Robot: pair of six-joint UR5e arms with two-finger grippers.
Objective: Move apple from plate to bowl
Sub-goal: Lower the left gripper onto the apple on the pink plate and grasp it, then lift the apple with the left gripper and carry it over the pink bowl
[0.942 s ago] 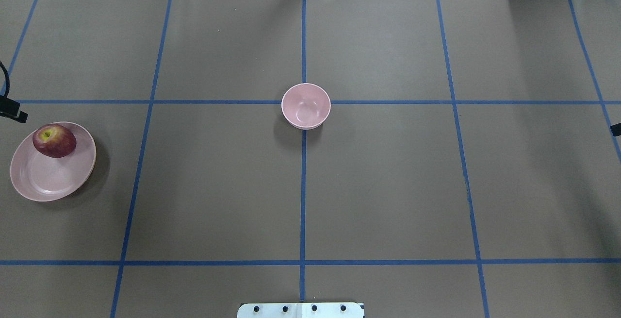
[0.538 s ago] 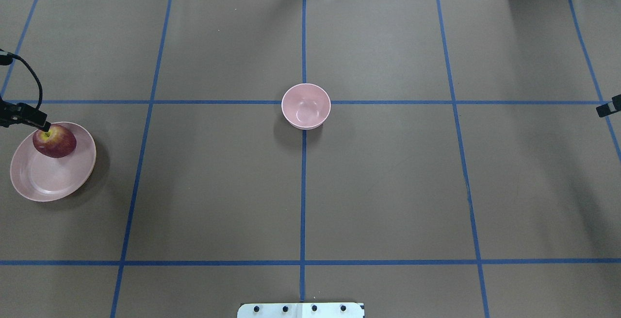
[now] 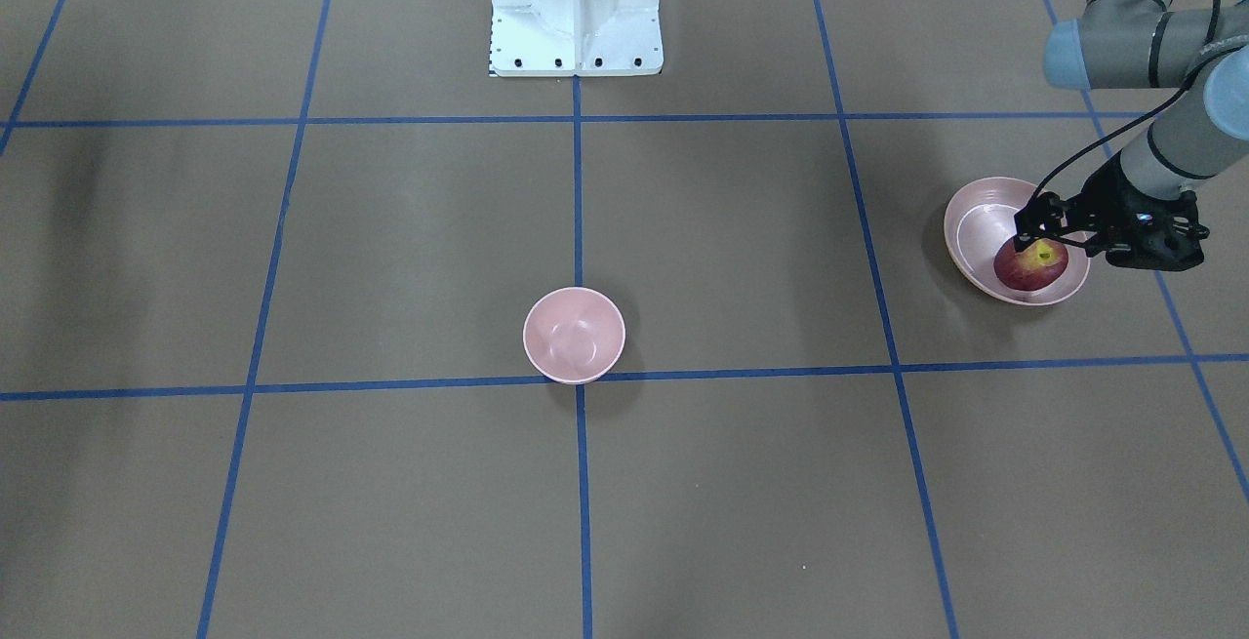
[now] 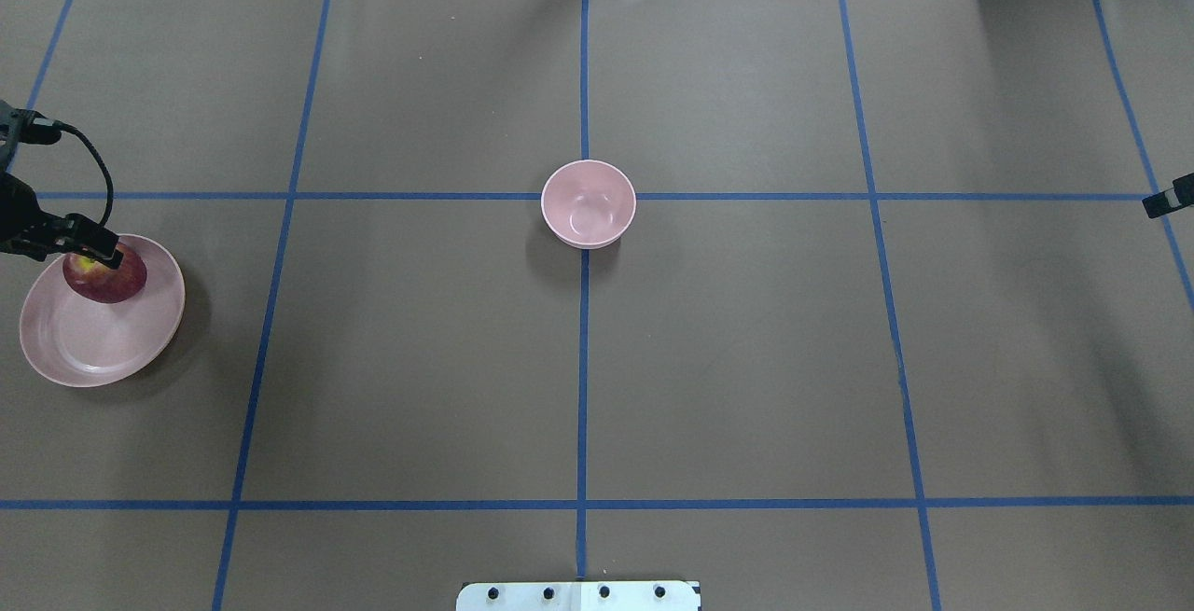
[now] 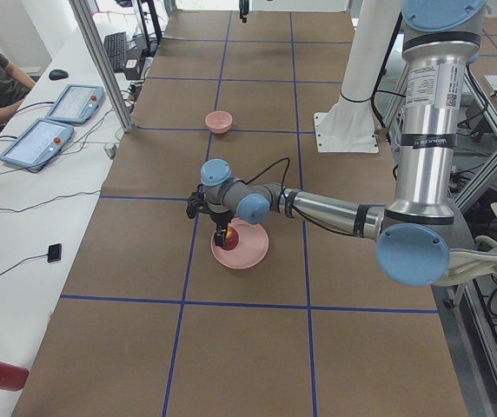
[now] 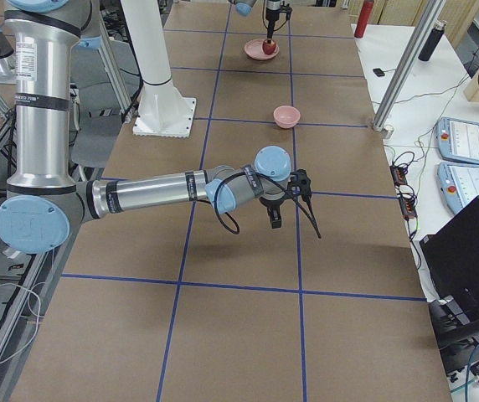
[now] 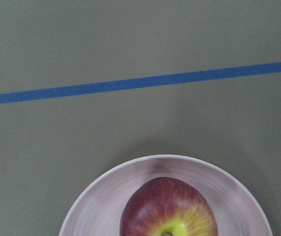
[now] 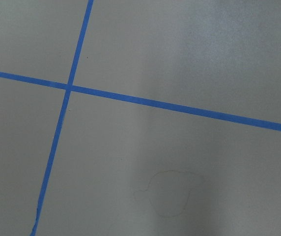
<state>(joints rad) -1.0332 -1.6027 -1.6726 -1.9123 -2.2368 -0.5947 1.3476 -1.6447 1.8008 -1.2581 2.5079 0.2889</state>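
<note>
Apple (image 4: pixel 107 283) is sitting on the pale-pink plate (image 4: pixel 93 350), close to the rim farther from the robot's base, with its stem hollow facing up. The plate is lying near the robot's left end of the brown table (image 4: pixel 746 359). The left gripper (image 3: pixel 1036 234) is hanging just over the apple, its jaws standing apart; whether the fingers are touching the skin cannot be told. The bowl (image 4: pixel 589 203) is standing well apart from the plate, at the table's centre, where blue tape lines (image 4: pixel 583 359) are crossing. The right gripper (image 6: pixel 294 213) is hovering over the table's other end, and it is wide open.
</note>
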